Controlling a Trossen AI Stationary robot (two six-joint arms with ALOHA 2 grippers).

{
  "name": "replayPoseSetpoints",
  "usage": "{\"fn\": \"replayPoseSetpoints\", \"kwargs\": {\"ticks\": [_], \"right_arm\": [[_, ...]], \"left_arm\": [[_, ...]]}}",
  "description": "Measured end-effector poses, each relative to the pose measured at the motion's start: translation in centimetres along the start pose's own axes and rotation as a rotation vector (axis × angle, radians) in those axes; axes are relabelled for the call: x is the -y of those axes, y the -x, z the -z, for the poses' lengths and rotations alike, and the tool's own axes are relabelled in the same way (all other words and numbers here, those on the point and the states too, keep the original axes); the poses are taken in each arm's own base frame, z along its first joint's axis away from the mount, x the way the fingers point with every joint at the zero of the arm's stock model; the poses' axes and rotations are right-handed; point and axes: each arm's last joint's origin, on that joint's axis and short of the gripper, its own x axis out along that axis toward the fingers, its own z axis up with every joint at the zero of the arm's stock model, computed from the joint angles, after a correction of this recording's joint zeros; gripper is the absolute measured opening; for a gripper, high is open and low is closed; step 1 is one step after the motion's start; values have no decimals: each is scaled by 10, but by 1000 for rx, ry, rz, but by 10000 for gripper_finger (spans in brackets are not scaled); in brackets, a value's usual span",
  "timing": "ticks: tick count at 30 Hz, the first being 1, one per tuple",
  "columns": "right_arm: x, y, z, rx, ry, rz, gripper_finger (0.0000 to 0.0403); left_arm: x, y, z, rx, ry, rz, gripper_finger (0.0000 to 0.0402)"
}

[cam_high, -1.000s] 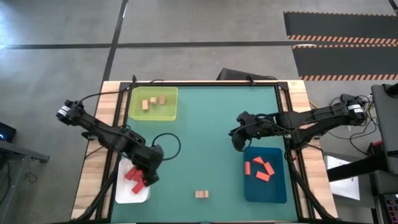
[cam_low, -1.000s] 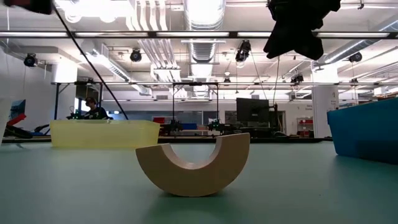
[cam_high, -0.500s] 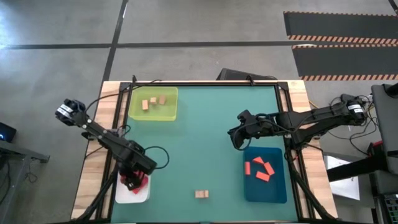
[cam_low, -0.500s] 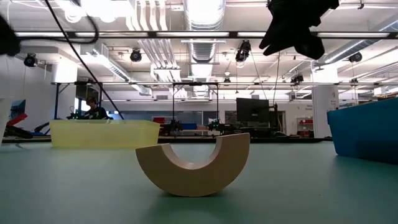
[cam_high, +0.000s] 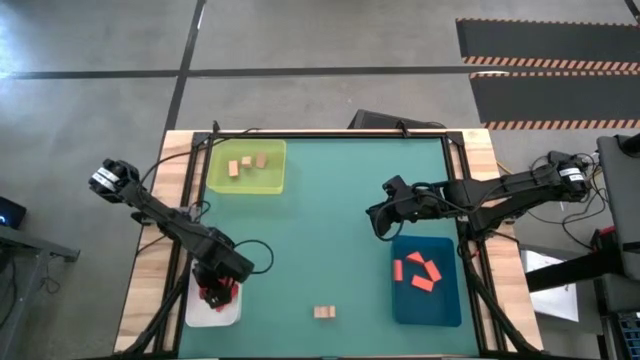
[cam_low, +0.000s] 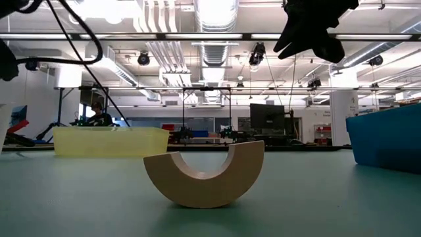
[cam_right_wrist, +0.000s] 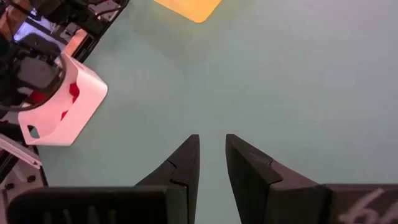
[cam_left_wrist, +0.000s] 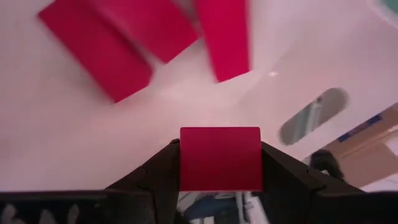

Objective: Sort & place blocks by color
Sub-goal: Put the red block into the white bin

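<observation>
My left gripper is down over the white tray at the table's near left, shut on a red block. More red blocks lie on the tray's floor beneath it. A tan arch block rests on its curved back on the green mat. My right gripper hangs shut and empty above the mat, just beyond the blue tray. In the right wrist view its fingers point down at bare mat. My left gripper pinches the red block between its two fingers, one on each of two opposite sides. The fingers slant down into the white tray. The block sits square between them, above the tray's floor; I cannot tell whether it touches the floor.
The blue tray holds several orange blocks. A yellow-green tray at the far left holds tan blocks. The green mat between the trays lies open around the arch block. A cable loops above the mat beside my left arm.
My left gripper has gone down and toward the table's left edge, over the white tray, and has tipped to point more steeply down. My right gripper has stayed where it was.
</observation>
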Motion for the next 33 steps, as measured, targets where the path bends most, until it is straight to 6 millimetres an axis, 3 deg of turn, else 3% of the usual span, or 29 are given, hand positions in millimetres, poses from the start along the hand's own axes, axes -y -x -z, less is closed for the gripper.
{"fn": "replayPoseSetpoints", "kwargs": {"ticks": [5, 13, 33], "right_arm": [[0, 0, 0, 0, -4, 0, 68], [0, 0, 0, 13, -11, 9, 68], [0, 0, -1, 21, -11, 14, 68]], "left_arm": [[12, -6, 3, 21, -53, 59, 167], [13, -14, 12, 1, -58, 24, 167], [15, -27, 0, 34, -71, -43, 167]]}}
